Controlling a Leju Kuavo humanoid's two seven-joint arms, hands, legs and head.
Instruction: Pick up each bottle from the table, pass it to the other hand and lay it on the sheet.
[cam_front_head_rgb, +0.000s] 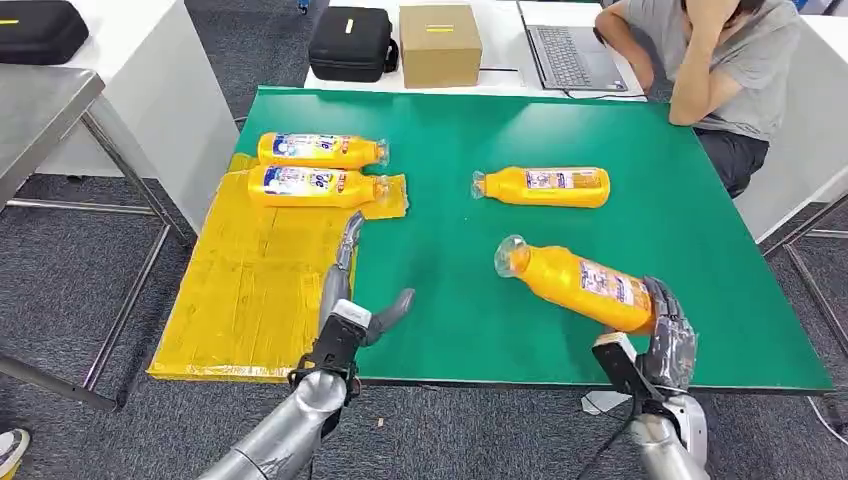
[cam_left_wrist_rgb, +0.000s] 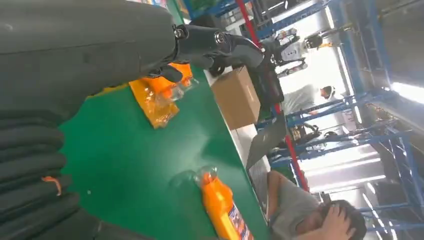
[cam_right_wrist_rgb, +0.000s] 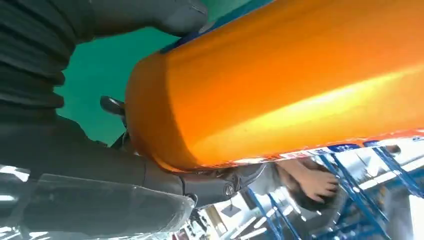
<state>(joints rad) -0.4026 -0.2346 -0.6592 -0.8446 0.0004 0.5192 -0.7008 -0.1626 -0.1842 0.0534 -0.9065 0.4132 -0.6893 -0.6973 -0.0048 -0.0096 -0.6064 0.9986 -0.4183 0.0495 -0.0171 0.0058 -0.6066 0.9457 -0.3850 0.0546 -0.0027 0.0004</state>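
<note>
A steel bench (cam_front_head_rgb: 40, 105) stood far to the left of the left hand, with a black case (cam_front_head_rgb: 38, 30) beyond it. The yellow sheet (cam_front_head_rgb: 250, 290) lay on the left part of the green worktop (cam_front_head_rgb: 450, 280), just to the left of the left hand and stretching ahead of it. Two orange bottles lay on the sheet beyond that hand's fingertips: the nearer bottle (cam_front_head_rgb: 312, 186) close ahead of them and the farther bottle (cam_front_head_rgb: 320, 150) just behind it, both on their sides with their caps pointing toward the right hand's side.

The left hand (cam_front_head_rgb: 350, 300) hovered over the near edge of the worktop, released, its fingers spread and stretched forward with the thumb out to the side, holding nothing.

A third bottle (cam_front_head_rgb: 545, 186) lay on the bare green surface ahead of both hands, between them and well apart from each.

The right hand (cam_front_head_rgb: 665, 335) was at the near right edge of the worktop, grasping the base end of the fourth bottle (cam_front_head_rgb: 580, 282). That bottle slanted away from the hand toward the left hand's side, cap end foremost; whether it was clear of the surface could not be told.

Beyond the worktop were another black case (cam_front_head_rgb: 350, 42), a cardboard box (cam_front_head_rgb: 440, 45) and a laptop (cam_front_head_rgb: 570, 55), and a person (cam_front_head_rgb: 720, 70) in a grey shirt sat ahead of the right hand.
</note>
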